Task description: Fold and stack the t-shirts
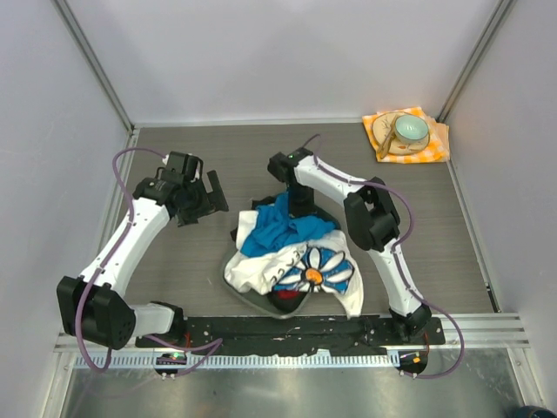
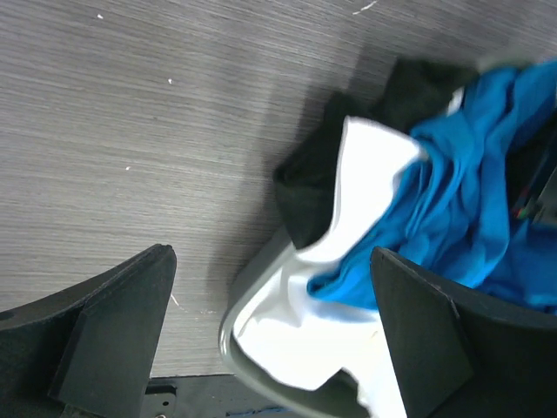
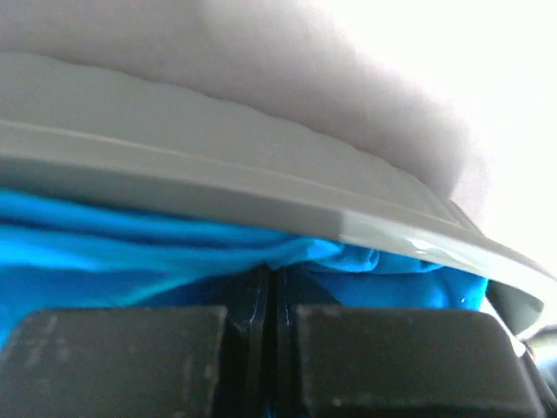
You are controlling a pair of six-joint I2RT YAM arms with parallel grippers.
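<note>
- Blue t-shirt [image 1: 283, 228] clamped in right claw [image 3: 277, 292]; left claw [image 1: 207, 198] spread apart, empty.
- Daisy t-shirt [image 1: 324, 268] below that claw may be dragged up if tangled.

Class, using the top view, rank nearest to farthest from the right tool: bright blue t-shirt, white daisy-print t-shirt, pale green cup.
1. Bright blue t-shirt, pinched in the right tool.
2. White daisy-print t-shirt, centre, nearer side.
3. Pale green cup, far right corner.

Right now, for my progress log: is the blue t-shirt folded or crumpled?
Crumpled: the blue t-shirt is bunched and wrinkled, with the right gripper shut on its cloth.
</note>
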